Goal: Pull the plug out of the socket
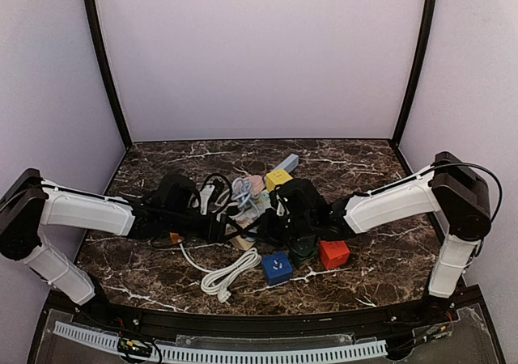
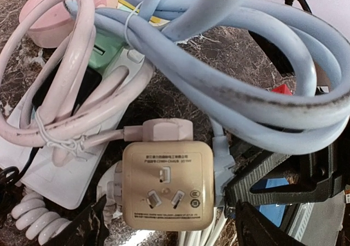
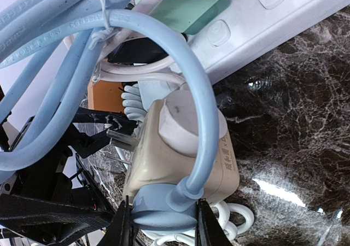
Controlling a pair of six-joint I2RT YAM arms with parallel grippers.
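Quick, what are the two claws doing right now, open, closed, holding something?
Left gripper: open, fingers either side of the beige socket cube, not gripping it.
Right gripper: closed on the light blue plug.

from my screen the worktop (image 3: 295, 109) reads as polished dark stone, glossy and veined white, with lamp glare on it. the beige socket cube (image 2: 167, 186) is smooth hard plastic with a soft sheen. the pale blue cable (image 2: 246, 76) looks rubbery and matt, scuffed with dark smudges. the pink cable (image 2: 71, 120) is smoother and cleaner. the white power strip (image 2: 54, 175) is plain smooth plastic. the blue plug (image 3: 158, 210) looks like matt plastic, and the prongs (image 3: 121, 139) like dull grey metal. the right pincer (image 3: 161, 227) has matt black plastic fingers (image 3: 121, 232).
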